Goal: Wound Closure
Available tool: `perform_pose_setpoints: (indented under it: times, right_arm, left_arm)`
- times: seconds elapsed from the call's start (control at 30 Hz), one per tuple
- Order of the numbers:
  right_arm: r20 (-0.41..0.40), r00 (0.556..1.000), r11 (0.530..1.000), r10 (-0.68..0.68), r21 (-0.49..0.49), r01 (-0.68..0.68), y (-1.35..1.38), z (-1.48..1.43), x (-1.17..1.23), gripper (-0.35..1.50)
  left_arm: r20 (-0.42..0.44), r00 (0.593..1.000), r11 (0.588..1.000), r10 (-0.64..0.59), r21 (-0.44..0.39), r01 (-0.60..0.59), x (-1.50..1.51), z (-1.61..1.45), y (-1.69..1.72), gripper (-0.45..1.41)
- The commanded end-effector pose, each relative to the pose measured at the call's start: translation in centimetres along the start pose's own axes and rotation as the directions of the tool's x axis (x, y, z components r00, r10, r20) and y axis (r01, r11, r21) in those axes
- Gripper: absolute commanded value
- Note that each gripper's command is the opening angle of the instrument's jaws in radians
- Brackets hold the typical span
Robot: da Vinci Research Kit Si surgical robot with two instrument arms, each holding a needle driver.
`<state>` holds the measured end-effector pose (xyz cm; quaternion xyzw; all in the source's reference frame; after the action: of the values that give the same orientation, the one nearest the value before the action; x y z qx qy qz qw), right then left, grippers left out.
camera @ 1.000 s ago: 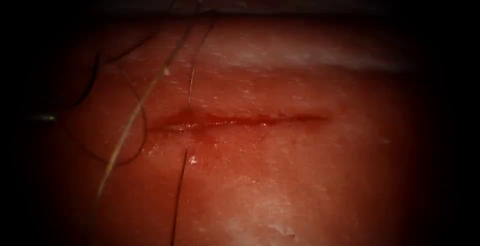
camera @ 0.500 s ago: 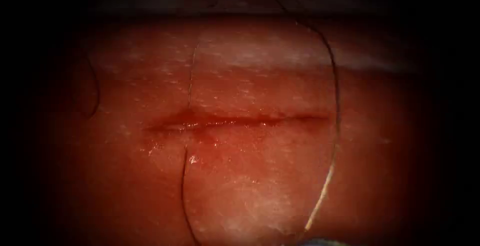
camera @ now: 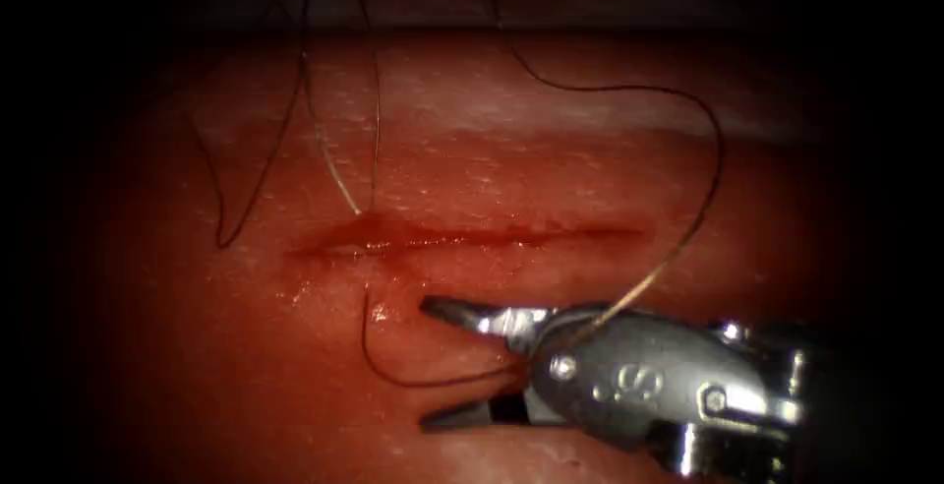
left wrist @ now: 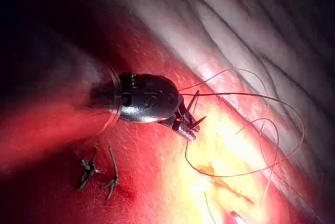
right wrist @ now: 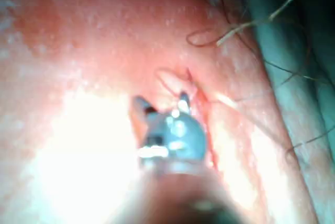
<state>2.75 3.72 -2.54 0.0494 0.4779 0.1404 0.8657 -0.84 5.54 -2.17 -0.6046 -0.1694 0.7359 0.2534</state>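
The right pincer (camera: pixel 433 366) stands wide open just below the cut (camera: pixel 472 238) in the tissue (camera: pixel 551 159), holding nothing, while the thread (camera: pixel 688 238) runs through the cut near its left end and loops between the open jaws.

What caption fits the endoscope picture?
Right tool, jaws open around thread, just below the cut in the tissue.
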Motion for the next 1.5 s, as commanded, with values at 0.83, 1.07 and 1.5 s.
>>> perform_pose_setpoints:
  times: [0.83,1.07,1.5]
  right_arm:
    - [0.068,0.996,0.985,-0.05,0.171,0.038,-0.29,0.26,0.38,-0.35]
    - [0.076,0.995,0.979,-0.061,0.199,0.044,-0.48,0.11,0.52,-0.35]
    - [0.042,0.994,0.936,-0.097,0.344,0.077,-1.04,-0.11,0.87,-0.35]
  left_arm:
    - [0.0,1.0,1.0,0.002,-0.002,-0.002,-0.06,0.05,-0.05,-0.35]
    - [0.0,1.0,1.0,0.002,-0.002,-0.002,-0.06,0.05,-0.05,-0.35]
    - [0.0,1.0,1.0,0.003,-0.003,-0.003,-0.07,0.05,-0.06,-0.35]
